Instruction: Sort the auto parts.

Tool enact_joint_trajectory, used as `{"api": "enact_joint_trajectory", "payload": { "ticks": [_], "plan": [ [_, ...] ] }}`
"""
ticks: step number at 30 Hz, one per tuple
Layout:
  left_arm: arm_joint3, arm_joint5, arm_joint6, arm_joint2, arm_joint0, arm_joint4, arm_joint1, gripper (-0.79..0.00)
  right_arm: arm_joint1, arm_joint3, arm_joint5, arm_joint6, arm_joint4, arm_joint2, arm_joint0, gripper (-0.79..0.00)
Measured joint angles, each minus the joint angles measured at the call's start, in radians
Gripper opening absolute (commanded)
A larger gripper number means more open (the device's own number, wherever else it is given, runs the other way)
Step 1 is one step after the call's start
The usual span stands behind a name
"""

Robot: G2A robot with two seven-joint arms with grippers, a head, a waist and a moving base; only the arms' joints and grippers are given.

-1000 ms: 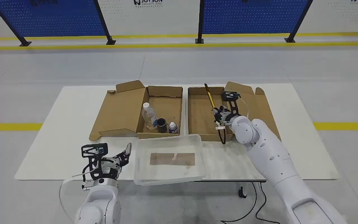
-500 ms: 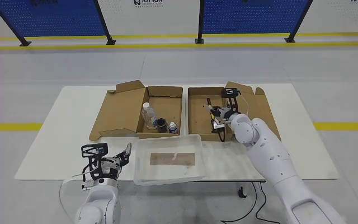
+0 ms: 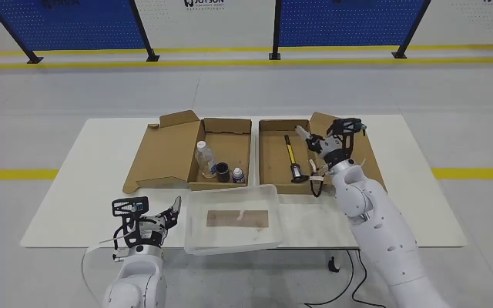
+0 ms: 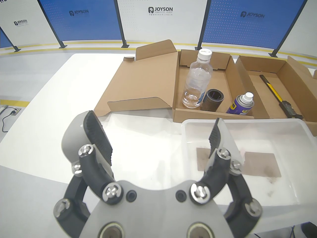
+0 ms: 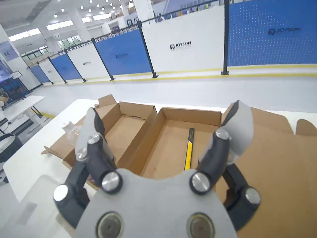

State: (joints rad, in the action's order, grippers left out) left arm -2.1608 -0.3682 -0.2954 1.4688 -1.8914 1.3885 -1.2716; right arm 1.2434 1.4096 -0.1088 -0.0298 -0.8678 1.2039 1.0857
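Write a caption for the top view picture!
Open right gripper near a yellow-and-black tool lying in a cardboard box.

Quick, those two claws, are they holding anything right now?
Left gripper: open, holding nothing.
Right gripper: open, holding nothing; the yellow-and-black tool lies in the cardboard box.

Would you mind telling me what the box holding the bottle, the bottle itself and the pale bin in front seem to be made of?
Box: brown cardboard, matte, with folded flaps and creases. Bottle: likely clear plastic, glossy and ridged, with a white cap. Bin: probably translucent whitish plastic, with a rounded moulded rim.
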Motion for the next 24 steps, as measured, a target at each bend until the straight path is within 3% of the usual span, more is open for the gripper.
{"api": "enact_joint_trajectory", "payload": {
  "ticks": [13,24],
  "plan": [
    [0.0,0.0,0.0,0.0,0.0,0.0,0.0,0.0,-0.039,0.335,-0.014,0.069,-0.031,0.178,0.362,0.0],
    [0.0,0.0,0.0,0.0,0.0,0.0,0.0,0.0,-0.061,0.426,-0.045,0.144,-0.083,0.317,0.535,0.0]
  ]
}}
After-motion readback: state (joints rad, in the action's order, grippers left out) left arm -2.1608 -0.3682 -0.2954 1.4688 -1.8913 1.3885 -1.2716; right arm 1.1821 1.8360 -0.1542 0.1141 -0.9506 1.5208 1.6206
